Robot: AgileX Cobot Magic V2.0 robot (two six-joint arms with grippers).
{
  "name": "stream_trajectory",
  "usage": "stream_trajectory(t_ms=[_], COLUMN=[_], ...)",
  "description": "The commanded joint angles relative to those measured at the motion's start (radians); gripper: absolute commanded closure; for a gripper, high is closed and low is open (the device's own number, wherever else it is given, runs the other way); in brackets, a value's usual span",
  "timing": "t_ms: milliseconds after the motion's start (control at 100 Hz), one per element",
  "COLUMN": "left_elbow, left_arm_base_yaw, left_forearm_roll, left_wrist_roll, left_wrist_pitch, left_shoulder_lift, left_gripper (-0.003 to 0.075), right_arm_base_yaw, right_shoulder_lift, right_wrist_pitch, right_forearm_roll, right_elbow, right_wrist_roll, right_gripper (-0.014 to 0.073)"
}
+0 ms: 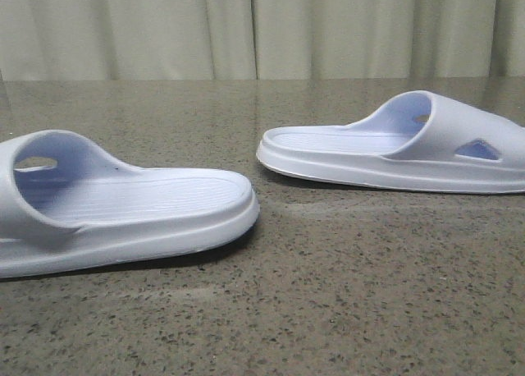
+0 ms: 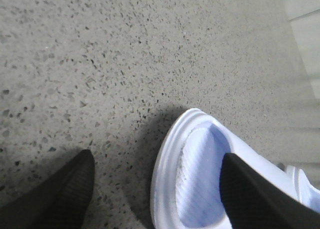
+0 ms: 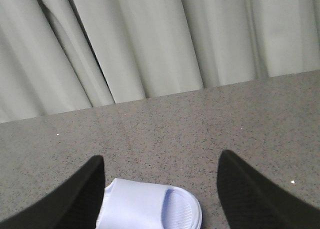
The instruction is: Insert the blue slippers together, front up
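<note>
- The desk (image 1: 344, 310) is a grey speckled stone-look slab that fills most of the front view; its far edge meets a pale pleated curtain (image 1: 246, 27).
- The curtain also fills the upper part of the right wrist view, hanging in soft folds behind the desk's far edge.
- The blue slippers lie sole down and well apart on the desk, heels pointing toward each other.
- The left slipper (image 1: 123, 204) sits toward the desk's near left side, strap end running off the left of the front view, ribbed footbed open toward the middle.
- The right slipper (image 1: 410, 146) lies farther back on the right side, its strap with a triangular cut-out toward the right edge and its heel toward the middle.
- The left gripper (image 2: 155, 189) hovers with its dark fingers (image 2: 65, 194) spread wide; one finger is over bare desk, the other over the footbed of the slipper beneath it. Whether either finger touches anything, I cannot tell.
- The right gripper (image 3: 160, 194) is likewise spread, nothing between its fingers (image 3: 260, 194); a slipper end shows below and between them, closer to one finger.
</note>
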Motion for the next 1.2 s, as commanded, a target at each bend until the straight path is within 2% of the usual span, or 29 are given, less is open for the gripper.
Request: stream_trajectory(t_ms=[0,100,280,710,880,1190], left_elbow=[-0.026,-0.026,-0.026,-0.026,-0.026,-0.026], left_arm_base_yaw=[-0.001,-0.002,-0.002,-0.002,-0.002,-0.002], left_forearm_roll=[-0.034,-0.061,-0.199,-0.426,-0.518,-0.526], left_wrist_roll=[0.0,0.017,0.154,0.413,0.525,0.546], left_wrist_pitch=[-0.062,-0.069,-0.083,-0.089,-0.056,0.017], left_shoulder_lift=[0.021,0.035,0.08,0.218,0.259,0.267], left_gripper=[0.0254,0.0254,0.0254,0.0254,0.0254,0.0254], right_arm_base_yaw=[-0.006,-0.006,-0.006,-0.006,-0.006,-0.006], right_shoulder_lift=[0.022,0.022,0.022,0.022,0.022,0.022], right_wrist_pitch=[-0.079,-0.079,-0.079,-0.079,-0.079,-0.09], right_forearm_roll=[0.001,0.001,0.001,0.001,0.001,0.001], right_elbow=[-0.028,-0.028,-0.028,-0.028,-0.028,-0.028], right_wrist_roll=[-0.001,-0.001,-0.001,-0.001,-0.001,-0.001], right_gripper=[0.0179,0.0179,0.0179,0.0179,0.0179,0.0179])
